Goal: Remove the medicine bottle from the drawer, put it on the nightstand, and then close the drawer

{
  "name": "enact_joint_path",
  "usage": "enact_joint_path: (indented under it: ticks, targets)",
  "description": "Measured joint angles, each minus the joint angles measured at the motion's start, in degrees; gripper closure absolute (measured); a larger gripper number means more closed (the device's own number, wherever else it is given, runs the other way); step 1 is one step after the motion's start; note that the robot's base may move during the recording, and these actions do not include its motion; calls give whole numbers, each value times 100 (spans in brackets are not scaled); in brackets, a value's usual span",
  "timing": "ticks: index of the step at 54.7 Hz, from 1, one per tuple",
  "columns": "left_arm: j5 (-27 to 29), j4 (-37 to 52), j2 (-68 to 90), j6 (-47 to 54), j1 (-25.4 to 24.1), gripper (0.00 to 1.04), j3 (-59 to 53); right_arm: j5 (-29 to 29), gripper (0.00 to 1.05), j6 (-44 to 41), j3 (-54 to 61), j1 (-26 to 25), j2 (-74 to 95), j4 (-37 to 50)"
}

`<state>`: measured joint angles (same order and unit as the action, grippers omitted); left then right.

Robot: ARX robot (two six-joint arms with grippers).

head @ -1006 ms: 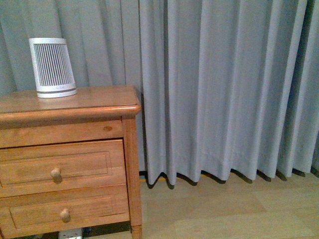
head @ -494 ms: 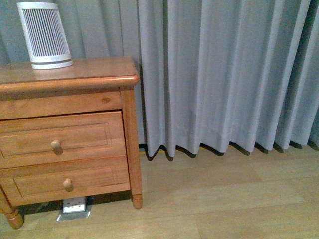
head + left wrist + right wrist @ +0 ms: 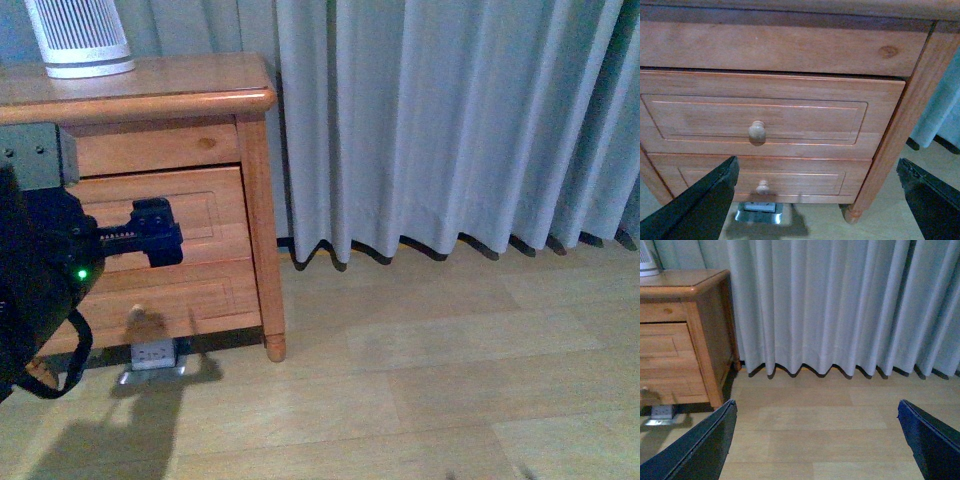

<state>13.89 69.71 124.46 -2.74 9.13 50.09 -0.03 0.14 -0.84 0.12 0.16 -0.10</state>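
The nightstand (image 3: 160,90) stands at the left of the front view, orange-brown with two drawers. Its upper drawer (image 3: 805,117) looks pushed in, round knob (image 3: 757,131) at the middle of the front. The medicine bottle is hidden. My left gripper (image 3: 158,233) hangs in front of the drawer fronts, open, with nothing between its black fingers (image 3: 700,205). In the left wrist view the left gripper (image 3: 817,200) faces the lower drawer, short of the wood. My right gripper (image 3: 815,440) is open over bare floor, to the right of the nightstand (image 3: 685,325).
A white ribbed tapered device (image 3: 78,35) stands on the nightstand's top. The lower drawer has its own knob (image 3: 762,187). A metal floor socket (image 3: 152,358) lies under the cabinet. Grey curtains (image 3: 450,120) hang behind, with pale wood floor (image 3: 420,390) in front of them.
The front view has dropped lower, so the nightstand sits higher in the picture. My left arm has come into view in front of the drawers.
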Motion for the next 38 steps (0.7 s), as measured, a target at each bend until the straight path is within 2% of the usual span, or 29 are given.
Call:
enact_joint_path:
  ticks: [21, 38]
  targets:
    - [-42, -9, 1475, 461, -407, 7, 1670, 0, 7, -2, 2, 0, 0, 0]
    - [-155, -352, 2173, 662, -603, 7, 2673, 0, 7, -2, 0, 0, 0, 0]
